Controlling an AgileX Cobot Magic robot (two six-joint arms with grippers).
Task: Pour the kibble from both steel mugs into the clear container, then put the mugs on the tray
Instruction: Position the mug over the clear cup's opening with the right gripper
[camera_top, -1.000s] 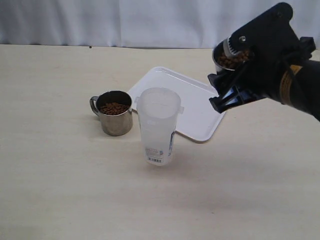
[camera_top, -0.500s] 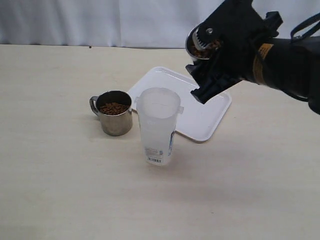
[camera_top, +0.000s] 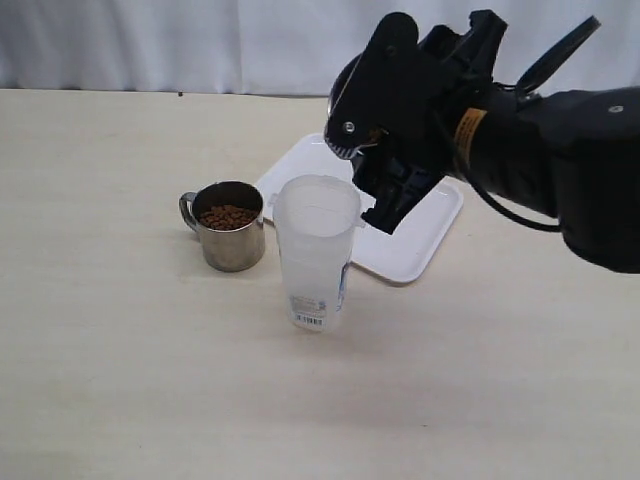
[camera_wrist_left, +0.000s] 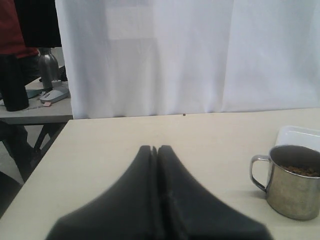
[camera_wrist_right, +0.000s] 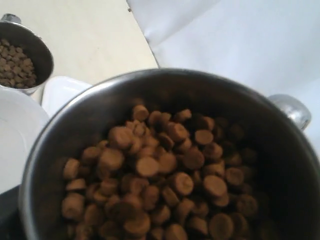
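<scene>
Nearest on the surface (camera_top: 120, 380), the clear container (camera_top: 317, 250) stands upright, empty. Just beside it sits one steel mug (camera_top: 230, 240) of kibble (camera_top: 228, 216), with the tray (camera_top: 410, 245) behind. Above, the right claw (camera_top: 385, 140), jaws wide around the second mug (camera_wrist_right: 165, 90), has swung in near the container's rim. Its pellets (camera_wrist_right: 155, 175) lie heaped and unspilled, so pouring looks next. The left claw (camera_wrist_left: 157, 200) is closed on nothing.

**Supervisor:** Report any legible markings on your feeds.

**Operator:** I can read none.
1. The clear container (camera_top: 316, 250) carries a white barcode label (camera_top: 312, 320) near its base. I see bars, but the digits are too small to read.
2. A yellow sticker (camera_top: 467, 126) sits on the right arm (camera_top: 560, 160). I cannot make out its dark print.
</scene>
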